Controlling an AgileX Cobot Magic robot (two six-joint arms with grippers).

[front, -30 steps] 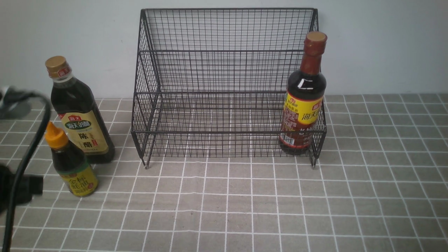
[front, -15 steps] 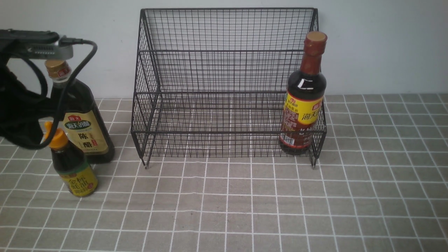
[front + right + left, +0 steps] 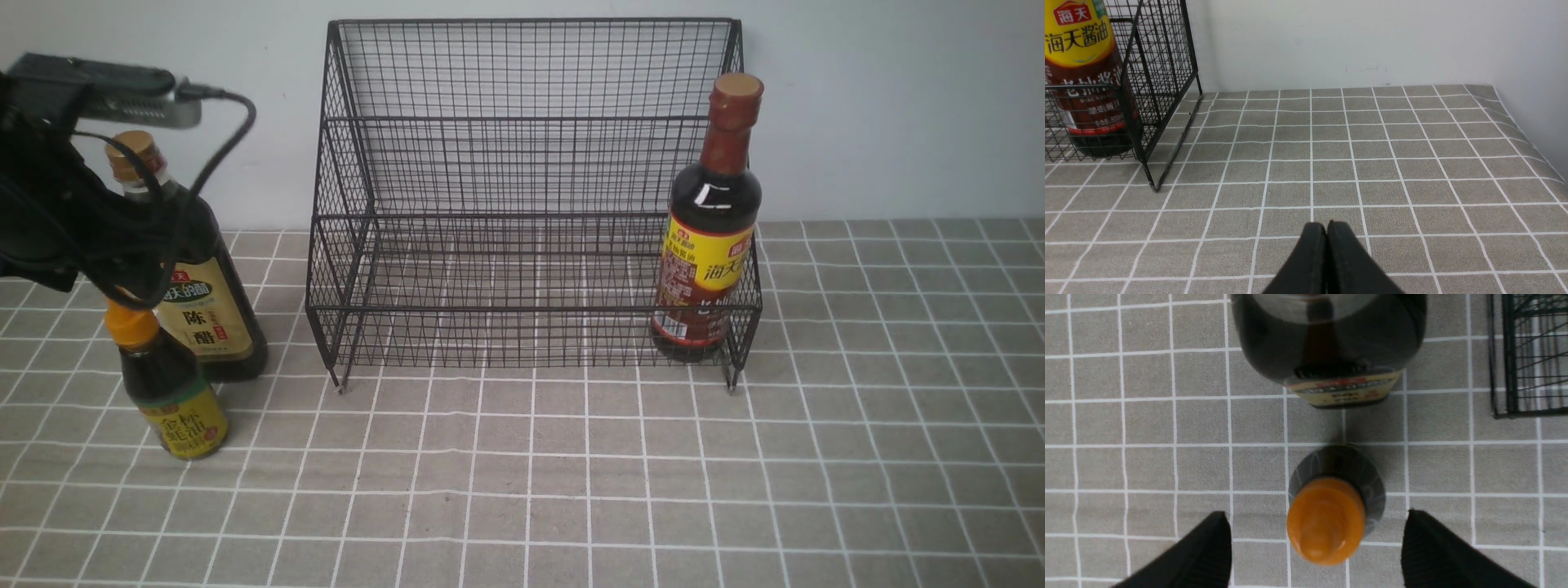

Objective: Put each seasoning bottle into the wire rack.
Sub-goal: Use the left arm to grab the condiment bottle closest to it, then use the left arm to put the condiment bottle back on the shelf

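Note:
The black wire rack point(image 3: 531, 163) stands at the back. The brown-necked bottle point(image 3: 709, 245) with the yellow-red label stands inside it at the right end, also in the right wrist view point(image 3: 1086, 81). The gold-capped bottle point(image 3: 208, 318) and the small orange-nozzled bottle point(image 3: 167, 384) stand on the table left of the rack. My left gripper point(image 3: 1316, 528) is open above the small bottle's orange nozzle point(image 3: 1326, 520), its fingers on either side and apart from it. My right gripper point(image 3: 1327, 230) is shut and empty, low over the table right of the rack.
The table wears a grey checked cloth point(image 3: 571, 474). A white wall point(image 3: 898, 106) runs close behind the rack. The left arm and its cable point(image 3: 73, 204) partly hide the gold-capped bottle. The cloth's right edge point(image 3: 1531, 134) meets a side wall.
My left arm has moved in from the left over the two left bottles. The bottles and the rack have not moved.

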